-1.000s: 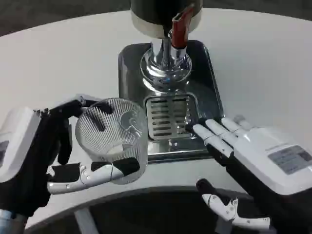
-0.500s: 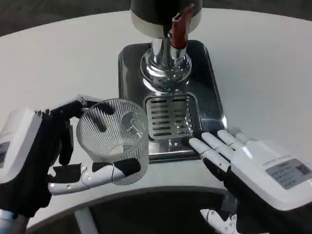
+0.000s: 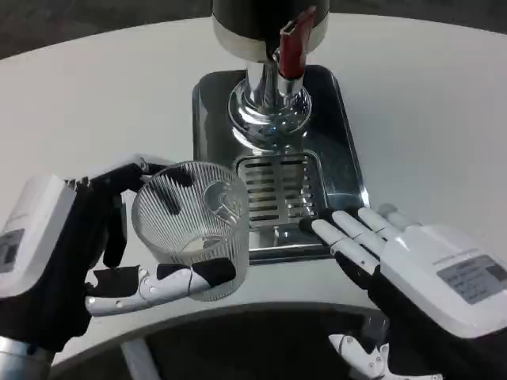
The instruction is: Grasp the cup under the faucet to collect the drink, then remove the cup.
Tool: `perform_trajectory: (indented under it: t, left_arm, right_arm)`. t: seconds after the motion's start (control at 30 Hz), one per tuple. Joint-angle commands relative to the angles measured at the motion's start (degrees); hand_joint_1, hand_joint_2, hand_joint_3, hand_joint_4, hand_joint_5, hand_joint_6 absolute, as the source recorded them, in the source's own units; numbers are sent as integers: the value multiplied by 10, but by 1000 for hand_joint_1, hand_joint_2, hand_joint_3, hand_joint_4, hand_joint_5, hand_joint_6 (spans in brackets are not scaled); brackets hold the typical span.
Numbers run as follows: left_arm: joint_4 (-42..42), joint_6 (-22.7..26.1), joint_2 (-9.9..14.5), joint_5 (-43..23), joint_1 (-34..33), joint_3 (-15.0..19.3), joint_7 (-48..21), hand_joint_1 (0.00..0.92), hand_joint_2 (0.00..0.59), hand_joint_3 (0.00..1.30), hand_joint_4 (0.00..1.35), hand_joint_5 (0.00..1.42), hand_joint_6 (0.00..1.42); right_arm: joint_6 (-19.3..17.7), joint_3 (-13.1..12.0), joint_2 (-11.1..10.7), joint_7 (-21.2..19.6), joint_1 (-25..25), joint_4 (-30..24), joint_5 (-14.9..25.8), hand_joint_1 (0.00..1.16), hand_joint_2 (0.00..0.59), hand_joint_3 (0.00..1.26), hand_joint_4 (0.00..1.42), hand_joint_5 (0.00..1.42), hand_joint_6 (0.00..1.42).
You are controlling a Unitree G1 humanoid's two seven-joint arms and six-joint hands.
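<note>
Shifted slightly rightward with the left hand [image 3: 63, 261] since a moment ago: ribbed clear cup [image 3: 192, 226], gripped between thumb below and fingers behind, held upright just left of the slotted drip grate [image 3: 277, 188], overlapping the steel tray's [image 3: 212, 103] left edge. Right hand [image 3: 420, 273] nudged forward again, fingers spread, holding nothing, fingertips at the tray's front right corner. Beyond, red-handled faucet [image 3: 291, 43] above the grate, all on the white table [image 3: 95, 103].

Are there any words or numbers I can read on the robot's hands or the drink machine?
Nothing is readable.
Right hand: a grey label on its white back, print too blurred to read.
Left hand: a small grey label at the picture's edge, also too blurred.
Drink dispenser and glass cup: no text.
</note>
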Motion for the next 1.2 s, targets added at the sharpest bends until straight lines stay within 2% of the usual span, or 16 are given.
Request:
perform_trajectory:
  t: [0.03,0.23,0.5,0.7,0.9,1.2]
  left_arm:
    - [-3,-4,-5,7,-9,-6,16,585,0,992,1153,1292,1424]
    - [1,-3,-9,10,-16,-9,17,585,0,992,1151,1292,1424]
    - [12,-4,-12,17,-23,-13,18,585,0,992,1149,1292,1424]
    - [36,2,-15,32,-52,-32,22,585,0,992,1156,1292,1424]
    - [103,22,-20,70,-116,-65,41,585,0,992,1150,1292,1424]
    - [200,44,-18,106,-205,-105,74,585,0,992,1146,1292,1424]
  right_arm:
    - [5,-21,1,-3,2,-3,9,327,532,34,0,0,0]
    - [6,-43,-3,-1,3,-2,20,325,534,34,0,0,0]
    - [8,-59,-2,0,11,-7,31,323,534,34,0,0,0]
    - [9,-92,-6,-3,24,-13,49,322,534,34,0,0,0]
    - [8,-136,-13,-7,49,-26,76,322,534,34,0,0,0]
    - [-1,-189,-20,-16,86,-36,112,321,534,39,0,0,0]
